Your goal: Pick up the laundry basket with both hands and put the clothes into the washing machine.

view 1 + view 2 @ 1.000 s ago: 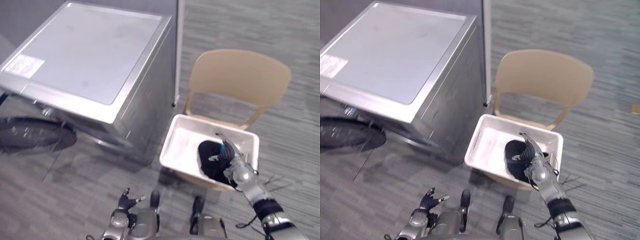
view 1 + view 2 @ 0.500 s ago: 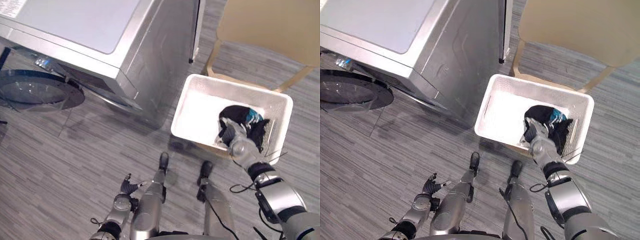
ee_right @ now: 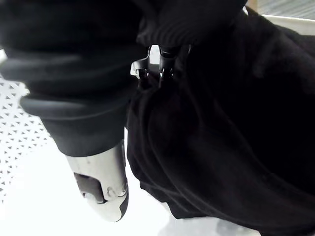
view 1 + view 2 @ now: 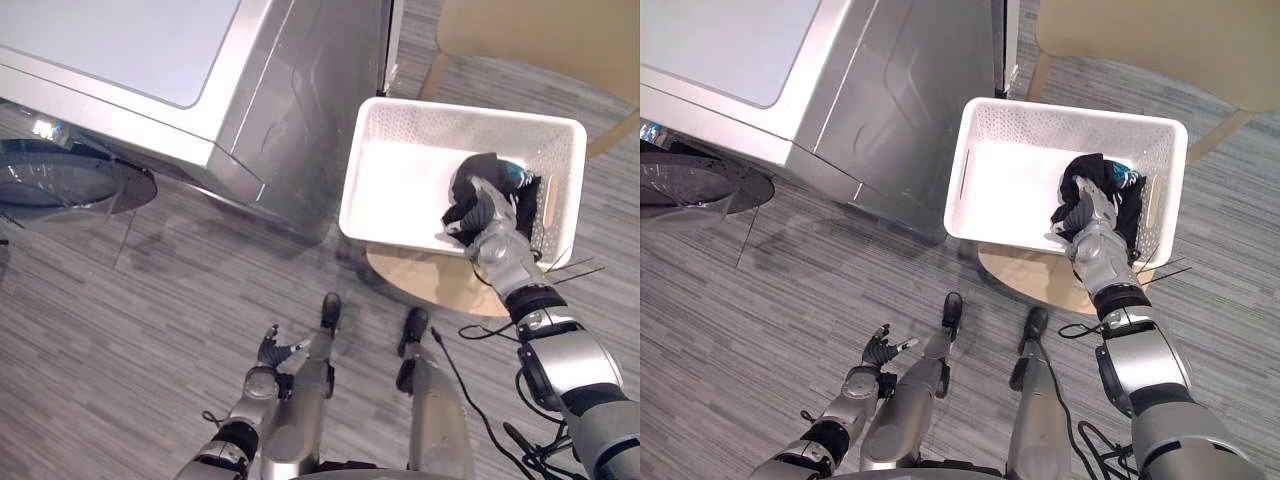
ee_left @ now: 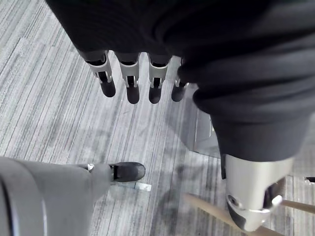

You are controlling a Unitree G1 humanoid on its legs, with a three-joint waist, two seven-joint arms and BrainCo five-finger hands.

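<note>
A tan chair [image 4: 1140, 40] stands on the grey floor [image 4: 120, 330], which has fine stripes. Its backrest [image 4: 530, 35] is wide and curved; a rounded edge of its seat [image 4: 430, 280] shows too.

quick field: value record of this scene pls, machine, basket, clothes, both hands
washing machine: silver, on the robot's left, round door swung open
laundry basket: white, perforated walls, resting on the wooden chair beside the machine
clothes: dark bundle with a bit of teal, at the basket's right end
right hand: inside the basket, on the clothes
left hand: low over the floor, fingers relaxed, holding nothing
task status: basket not lifted, clothes not yet in the machine
</note>
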